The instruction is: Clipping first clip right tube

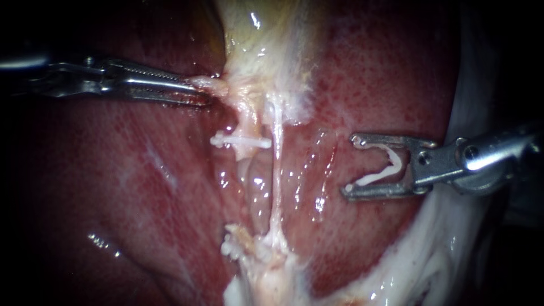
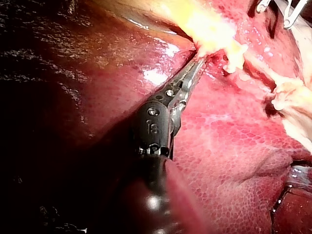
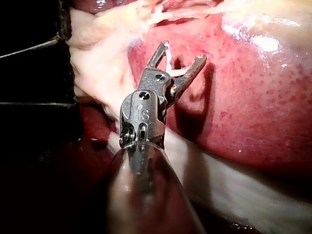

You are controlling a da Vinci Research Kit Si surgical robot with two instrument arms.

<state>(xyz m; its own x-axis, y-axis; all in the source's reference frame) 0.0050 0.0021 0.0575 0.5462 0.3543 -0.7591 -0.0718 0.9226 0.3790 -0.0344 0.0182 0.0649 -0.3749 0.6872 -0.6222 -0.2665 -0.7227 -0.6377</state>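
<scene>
Two pale tubes run down from the gallbladder point(image 1: 255, 28) over the liver point(image 1: 141, 187). The left tube carries a white clip point(image 1: 241, 140) across it. The right tube point(image 1: 277, 170) is a thin bare strand. My right instrument point(image 1: 351, 165) stands to the right of that strand, apart from it, its jaws wide with an open white clip point(image 1: 385, 170) seated between them; the right wrist view shows the same jaws point(image 3: 183, 52) and clip point(image 3: 173, 68). My left instrument point(image 1: 201, 93) is shut on pale tissue at the gallbladder's lower end point(image 2: 209, 41).
White fatty tissue point(image 1: 442, 238) borders the liver at the lower right, under my right instrument's shaft. A frayed pale stump point(image 1: 255, 249) lies where the tubes end below. Wet liver surface surrounds the tubes on both sides.
</scene>
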